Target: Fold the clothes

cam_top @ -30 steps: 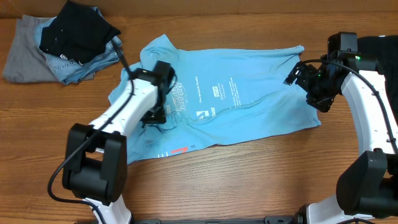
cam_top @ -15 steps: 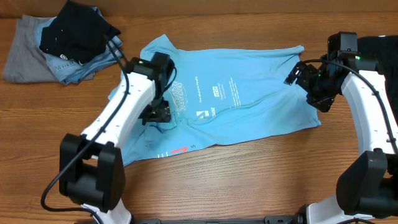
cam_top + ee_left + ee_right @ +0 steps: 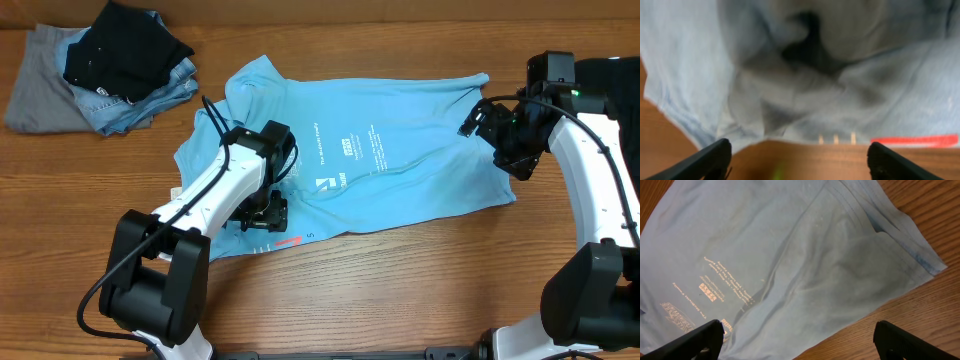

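Observation:
The light blue T-shirt (image 3: 390, 160) lies spread on the wooden table with its small white print facing up. My left gripper (image 3: 262, 212) is open and low over the shirt's rumpled front left hem, where a red stripe (image 3: 912, 141) shows; its fingertips (image 3: 797, 165) hold nothing. My right gripper (image 3: 487, 122) is open and hovers above the shirt's right end; in its wrist view the shirt (image 3: 790, 255) fills most of the frame and the jaws (image 3: 800, 340) are empty.
A pile of other clothes (image 3: 105, 70), black, denim blue and grey, lies at the back left. Bare wooden table (image 3: 420, 280) runs along the front of the shirt.
My left gripper has moved from the shirt's left part down towards its front left hem. The right arm has not moved.

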You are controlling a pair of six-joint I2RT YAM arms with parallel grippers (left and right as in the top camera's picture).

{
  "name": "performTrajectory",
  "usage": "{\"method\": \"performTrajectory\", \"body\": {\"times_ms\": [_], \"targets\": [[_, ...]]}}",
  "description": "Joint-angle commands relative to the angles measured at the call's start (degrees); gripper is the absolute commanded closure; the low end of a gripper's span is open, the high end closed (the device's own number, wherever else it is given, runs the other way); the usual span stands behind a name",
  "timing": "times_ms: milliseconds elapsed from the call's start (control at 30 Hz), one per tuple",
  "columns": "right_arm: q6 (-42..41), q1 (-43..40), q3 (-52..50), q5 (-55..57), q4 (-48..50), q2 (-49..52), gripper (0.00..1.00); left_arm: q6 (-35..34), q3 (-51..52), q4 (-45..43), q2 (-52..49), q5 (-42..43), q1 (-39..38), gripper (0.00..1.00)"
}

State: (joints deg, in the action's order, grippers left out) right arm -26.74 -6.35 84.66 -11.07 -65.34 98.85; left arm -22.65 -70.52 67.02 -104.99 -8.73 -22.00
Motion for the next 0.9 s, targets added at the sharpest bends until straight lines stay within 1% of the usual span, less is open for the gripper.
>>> {"method": "performTrajectory", "body": {"times_ms": [0, 167, 233, 300, 367, 467, 767, 833, 867], "targets": [[0.4, 0.2, 0.8, 0.7, 0.3, -0.8, 0.00, 1.2, 1.2, -2.9, 1.2, -1.4, 0.3, 0.18], [0.5, 0.2, 0.8, 0.8, -0.4, -0.8, 0.00, 2.6, 2.3, -7.4, 1.2, -3.7, 0.5, 0.34], [0.7, 0.2, 0.8, 1.1, -0.7, -0.8, 0.00, 2.8, 2.3, -7.8, 1.2, -3.7, 1.1, 0.45], [1.4, 0.2, 0.8, 1.2, -0.9, -0.8, 0.00, 3.0, 2.3, -8.2, 1.2, -3.7, 1.8, 0.53], [1.5, 0.2, 0.8, 1.2, -0.9, -0.8, 0.00, 3.1, 2.3, -8.3, 1.2, -3.7, 2.7, 0.57], [1.5, 0.2, 0.8, 1.2, -1.0, -0.8, 0.00, 3.4, 2.6, -8.3, 1.2, -3.6, 4.0, 0.60], [1.5, 0.2, 0.8, 1.2, -1.0, -0.8, 0.00, 4.9, 3.1, -9.1, 1.2, -3.7, 5.0, 0.60], [1.5, 0.2, 0.8, 1.2, -1.0, -0.8, 0.00, 4.9, 3.1, -9.4, 1.2, -3.7, 5.0, 0.67], [1.5, 0.2, 0.8, 1.2, -1.0, -0.8, 0.00, 4.9, 3.1, -9.8, 1.2, -3.8, 5.1, 0.74]]}}
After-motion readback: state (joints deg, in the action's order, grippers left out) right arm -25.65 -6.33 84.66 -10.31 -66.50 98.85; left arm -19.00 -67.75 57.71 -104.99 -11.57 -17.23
